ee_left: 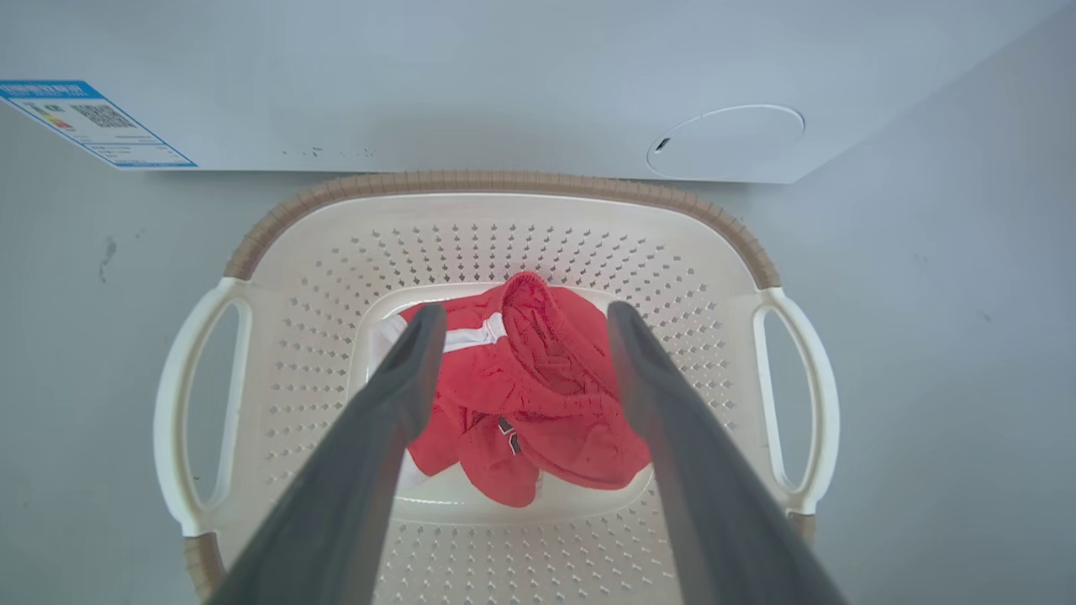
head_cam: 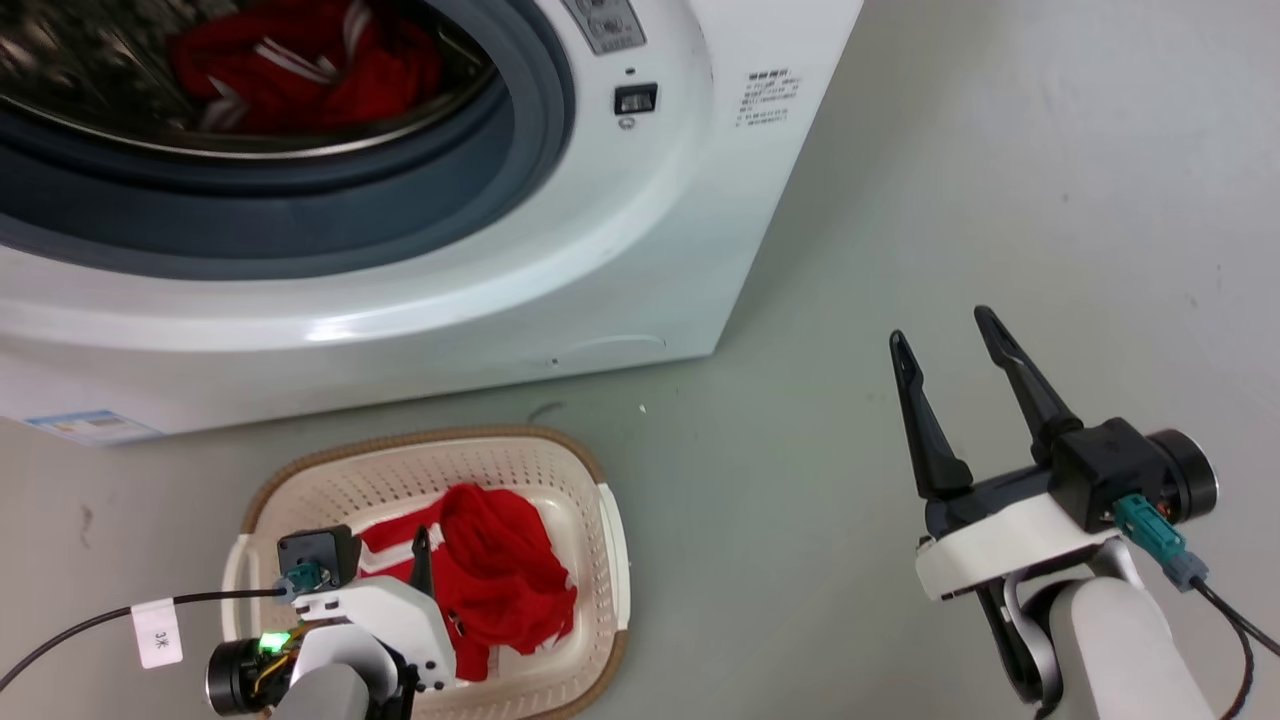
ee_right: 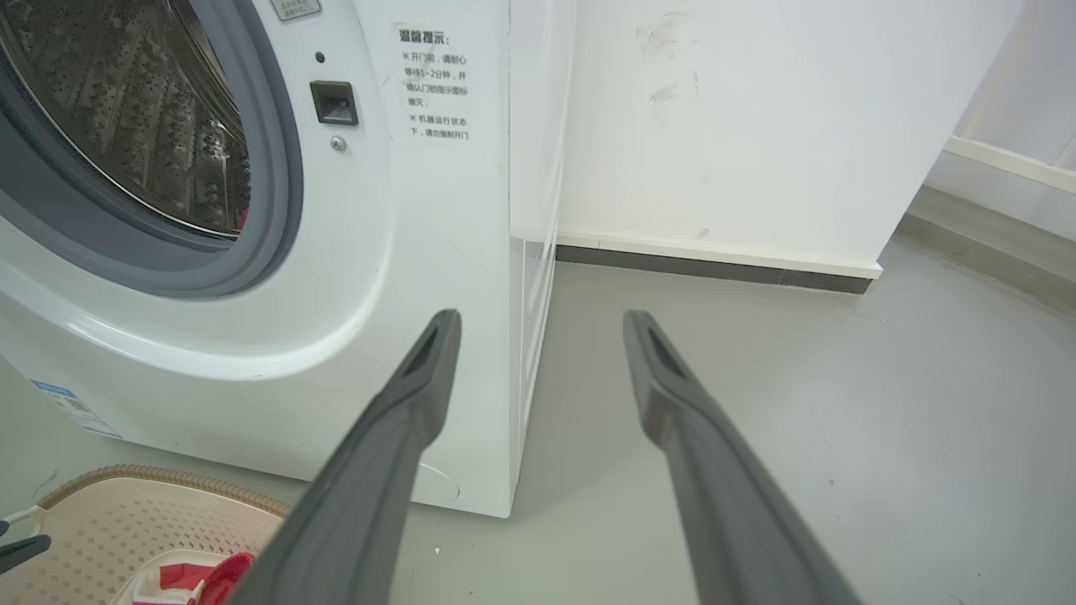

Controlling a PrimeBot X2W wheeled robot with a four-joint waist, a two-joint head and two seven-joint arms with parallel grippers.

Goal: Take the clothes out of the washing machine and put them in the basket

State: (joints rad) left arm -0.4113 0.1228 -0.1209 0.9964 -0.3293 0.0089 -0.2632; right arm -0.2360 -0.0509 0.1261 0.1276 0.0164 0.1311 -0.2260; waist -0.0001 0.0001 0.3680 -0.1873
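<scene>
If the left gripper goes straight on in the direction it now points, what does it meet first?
Most likely the red garment in the basket: the open left gripper points at a slant down at it. The gap above it is hard to judge.

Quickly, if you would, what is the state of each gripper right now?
Left gripper: open, empty, over the red garment in the basket.
Right gripper: open, empty.

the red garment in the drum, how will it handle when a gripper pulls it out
Probably floppy: the red garment lies crumpled in the drum, so it should drape from a pinch. Likely light, judging by the thin mesh-like piece in the basket. A trailing end might drag on the grey door seal.
</scene>
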